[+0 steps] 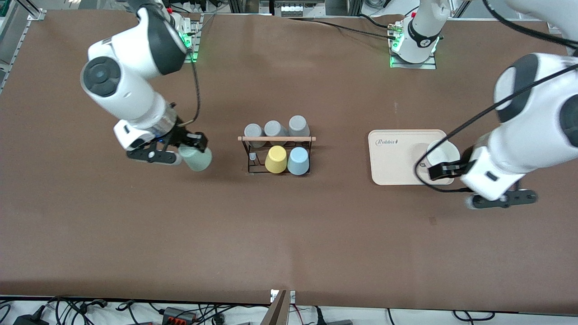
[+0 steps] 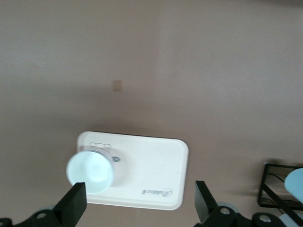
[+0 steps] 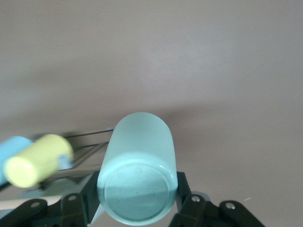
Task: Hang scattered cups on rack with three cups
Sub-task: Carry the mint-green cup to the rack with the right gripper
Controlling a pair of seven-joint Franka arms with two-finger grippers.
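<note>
**R gripper holds sage-green cup beside rack; L gripper open by tray**

Front view: right gripper [image 1: 192, 151] is clamped on the sage-green cup [image 1: 197, 159], carried in the air over bare table toward the right arm's end of the rack [image 1: 276, 155]. Cup sits between the fingers, body sticking out toward the rack, not touching it. Rack has a wooden rod [image 1: 276, 138] across the top. On it: three grey cups [image 1: 274, 129] in the row farther from the camera, then a yellow cup [image 1: 276, 159] and the light blue cup [image 1: 298, 160] in the nearer row. One bare peg remains beside the yellow cup, on the right arm's side. Left gripper [image 1: 445, 170] is over the beige tray [image 1: 393, 158], fingers apart, nothing held. A white cup [image 1: 440, 155] stands on the tray, partly hidden by the gripper.

Left wrist view: fingers [image 2: 73, 201] spread wide, empty. Tray [image 2: 151, 165] below w/ white cup [image 2: 92, 170] on it, mouth up, near one finger. Rack corner [image 2: 279, 189] at the edge.

Right wrist view: sage-green cup [image 3: 137, 175] fills the gap between the fingers [image 3: 92, 194], base toward the camera. Yellow cup [image 3: 38, 161] and light blue cup [image 3: 14, 151] are beside it, blurred.
</note>
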